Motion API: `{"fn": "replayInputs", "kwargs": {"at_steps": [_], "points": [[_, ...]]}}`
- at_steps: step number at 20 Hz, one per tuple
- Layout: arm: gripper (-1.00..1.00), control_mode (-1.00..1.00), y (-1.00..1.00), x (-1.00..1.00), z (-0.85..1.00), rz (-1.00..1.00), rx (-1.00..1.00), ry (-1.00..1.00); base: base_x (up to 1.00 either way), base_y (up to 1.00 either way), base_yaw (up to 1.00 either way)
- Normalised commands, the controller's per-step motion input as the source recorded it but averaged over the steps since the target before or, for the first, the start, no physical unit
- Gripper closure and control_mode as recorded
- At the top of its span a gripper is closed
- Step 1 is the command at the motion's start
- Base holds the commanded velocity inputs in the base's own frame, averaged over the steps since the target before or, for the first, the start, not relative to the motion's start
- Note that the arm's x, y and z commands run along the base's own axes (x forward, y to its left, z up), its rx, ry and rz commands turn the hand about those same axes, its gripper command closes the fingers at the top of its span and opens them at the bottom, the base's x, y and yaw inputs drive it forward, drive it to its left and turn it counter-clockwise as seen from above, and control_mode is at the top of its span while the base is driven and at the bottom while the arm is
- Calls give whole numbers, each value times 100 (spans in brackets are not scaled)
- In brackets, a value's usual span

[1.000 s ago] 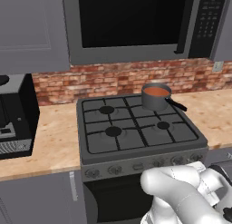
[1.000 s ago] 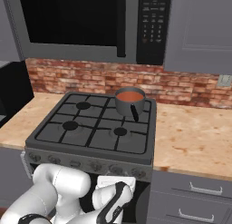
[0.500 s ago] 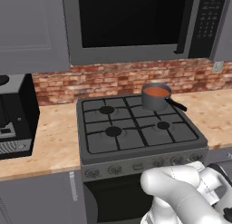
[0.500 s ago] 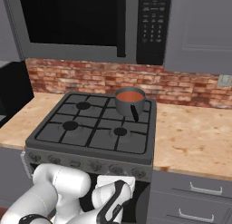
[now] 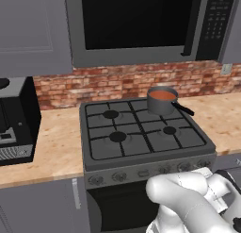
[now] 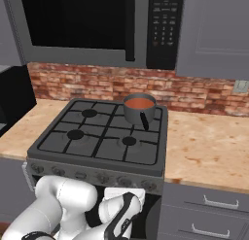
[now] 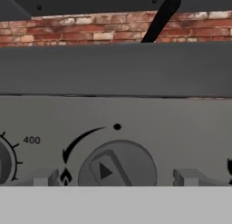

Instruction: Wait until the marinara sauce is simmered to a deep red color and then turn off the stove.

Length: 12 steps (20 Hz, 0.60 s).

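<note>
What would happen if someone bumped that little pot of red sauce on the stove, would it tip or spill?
The saucepan looks squat and sits on the back grate, so it would probably slide before tipping. Its black handle sticks out over the stove, so a knock there could likely spin it. The marinara sauce fills it near the rim and would probably slosh out.

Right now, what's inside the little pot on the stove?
The pot holds smooth orange-red sauce, filling it near the rim. Whatever lies below the sauce's surface is hidden.

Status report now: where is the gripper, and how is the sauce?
Gripper open, fingertips either side of a stove knob. Marinara sauce orange-red in saucepan on rear burner. Nothing in the way.
</note>
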Motion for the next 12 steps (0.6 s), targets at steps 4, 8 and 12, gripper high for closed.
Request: {"fn": "replayInputs", "kwargs": {"at_steps": [4, 8, 12], "points": [[-100, -100, 2, 0, 0, 0, 0, 0, 0, 0, 0], [-100, -100, 8, 7, 0, 0, 0, 0, 0, 0, 0], [-100, -100, 6, 10, 0, 0, 0, 0, 0, 0, 0]]}}
